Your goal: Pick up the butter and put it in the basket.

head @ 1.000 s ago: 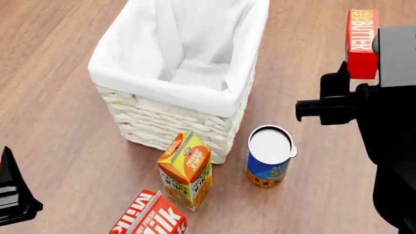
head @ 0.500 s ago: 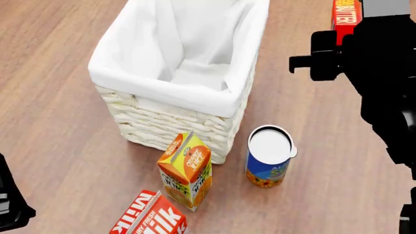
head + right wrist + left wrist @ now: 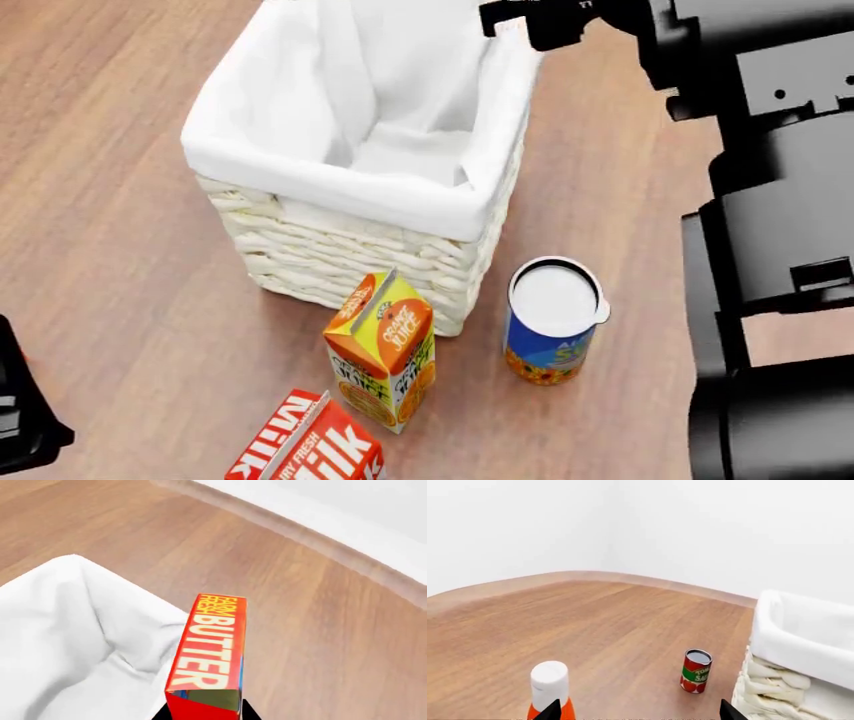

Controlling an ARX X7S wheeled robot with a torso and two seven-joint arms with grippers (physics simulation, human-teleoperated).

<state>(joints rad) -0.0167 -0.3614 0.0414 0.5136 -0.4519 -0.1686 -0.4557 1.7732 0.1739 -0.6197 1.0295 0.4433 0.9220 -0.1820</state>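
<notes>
Right arm (image 3: 761, 150): has swung up and inward since the earlier head views, from beside the can to the basket's (image 3: 334, 255) far right corner, its black end now over the liner (image 3: 400, 150) rim there. Butter (image 3: 210, 650): earlier visible in the head view above the right gripper, now hidden there behind the arm; in the right wrist view it stands lengthwise out from the right gripper (image 3: 203, 715), its near end clamped between the dark fingers at the frame's lower edge, its lettered face up, its far end over the seam between liner and wood floor (image 3: 320, 630). Basket: unmoved, open top, white liner sagging into the interior. Juice carton (image 3: 382, 350): upright, just beside the basket's near wall. Can (image 3: 553, 320): upright, near the basket's near right corner, apart from the carton. Milk carton (image 3: 310, 445): upright at the near edge. Left gripper (image 3: 637, 712): only two dark finger tips show, set wide apart, nothing between them; a white-capped orange bottle (image 3: 550, 687) and a red sauce can (image 3: 696, 671) stand beyond on open floor.
</notes>
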